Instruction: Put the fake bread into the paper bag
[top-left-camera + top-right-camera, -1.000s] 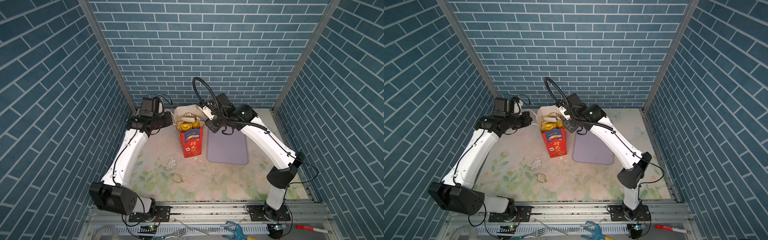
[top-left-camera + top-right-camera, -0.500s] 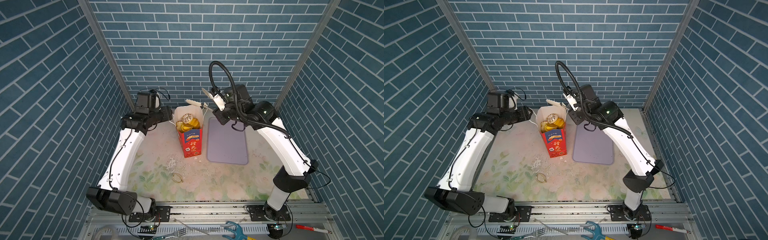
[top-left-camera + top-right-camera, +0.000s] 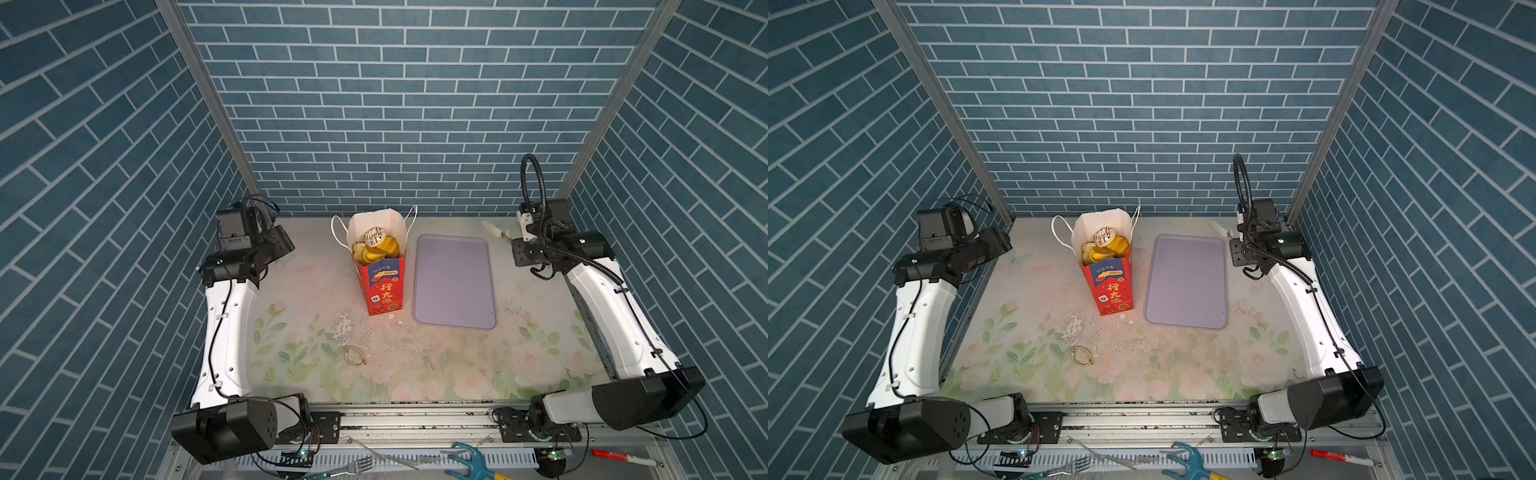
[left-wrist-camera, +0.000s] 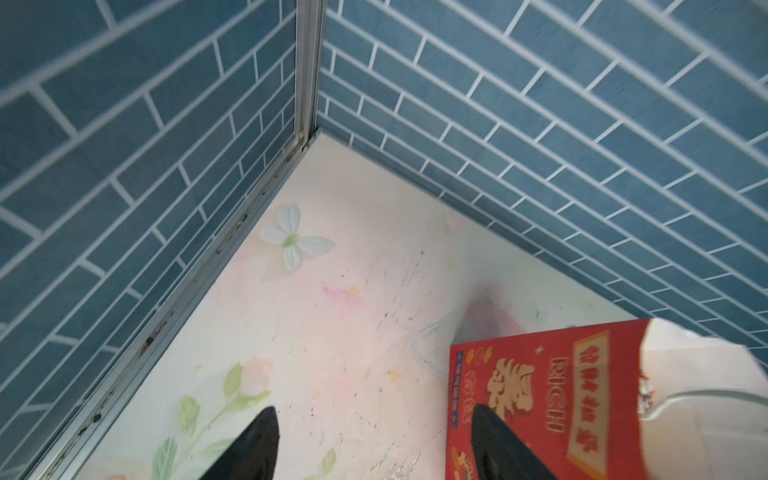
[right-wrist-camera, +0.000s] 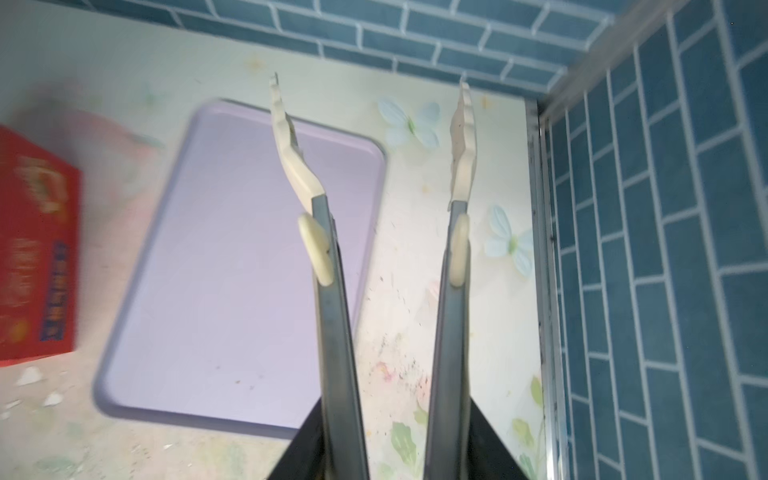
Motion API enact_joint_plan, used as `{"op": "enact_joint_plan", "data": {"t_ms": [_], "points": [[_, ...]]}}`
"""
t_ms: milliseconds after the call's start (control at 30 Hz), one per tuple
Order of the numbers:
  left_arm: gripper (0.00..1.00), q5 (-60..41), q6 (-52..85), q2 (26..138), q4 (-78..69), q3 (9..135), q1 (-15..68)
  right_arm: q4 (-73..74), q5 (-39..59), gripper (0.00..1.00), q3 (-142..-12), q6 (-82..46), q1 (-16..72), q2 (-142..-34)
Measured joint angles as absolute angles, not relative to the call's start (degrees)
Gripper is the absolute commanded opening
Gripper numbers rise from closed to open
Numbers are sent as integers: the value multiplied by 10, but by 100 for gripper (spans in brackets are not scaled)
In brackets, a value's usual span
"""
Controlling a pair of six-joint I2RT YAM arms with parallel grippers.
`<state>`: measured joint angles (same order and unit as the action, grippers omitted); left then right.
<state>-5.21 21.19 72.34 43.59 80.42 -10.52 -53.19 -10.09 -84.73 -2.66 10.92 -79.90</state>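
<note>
Blue brick-patterned walls close in three sides of a floral-printed worktop [image 3: 311, 340], which is dusted with pale crumbs. Near the back, in both top views, the red paper bag [image 3: 384, 286] [image 3: 1113, 291] stands upright, its mouth open and its white cord handles splayed to either side. The fake bread [image 3: 376, 247] [image 3: 1105, 248] sits inside it, piled close to the rim: golden pastries with a white doughnut [image 3: 375, 236], striped in dark drizzle, on top. Just beside the bag, on its right in the top views, lies the flat lilac tray [image 3: 455, 282] [image 3: 1187, 282].

My left claw [image 4: 374, 449] hangs near the back left corner, off to the bag's side and apart from it. Its two black fingers are spread wide, with only worktop between them. My right claw [image 5: 395, 457] is clamped on the arms of a pair of metal tongs [image 5: 332, 332] with cream tips. The tips stand apart near the tray's back right corner. A small gold wire loop [image 3: 354, 356] lies toward the front.
</note>
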Motion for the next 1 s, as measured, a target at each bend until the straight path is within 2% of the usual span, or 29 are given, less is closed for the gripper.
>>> {"op": "enact_joint_plan", "data": {"t_ms": [100,233,433,767,933,967,1000], "points": [[75,-53,213,722,426,748,-105,-497,-75,46,-758,-36,44,-815],[75,-58,213,721,407,693,-105,-455,-59,46,-714,-42,7,-865],[75,-63,212,712,379,650,-105,-393,-37,48,-679,-43,-6,-912],[75,-64,205,711,339,622,-105,-318,-39,55,-590,-43,-14,-924],[75,-66,199,711,321,599,-105,-286,-43,62,-551,-44,-16,-931],[75,-67,197,711,319,596,-105,-284,-45,65,-548,-45,-16,-932],[75,-67,196,711,319,595,-105,-282,-48,75,-546,-46,-16,-933]]}}
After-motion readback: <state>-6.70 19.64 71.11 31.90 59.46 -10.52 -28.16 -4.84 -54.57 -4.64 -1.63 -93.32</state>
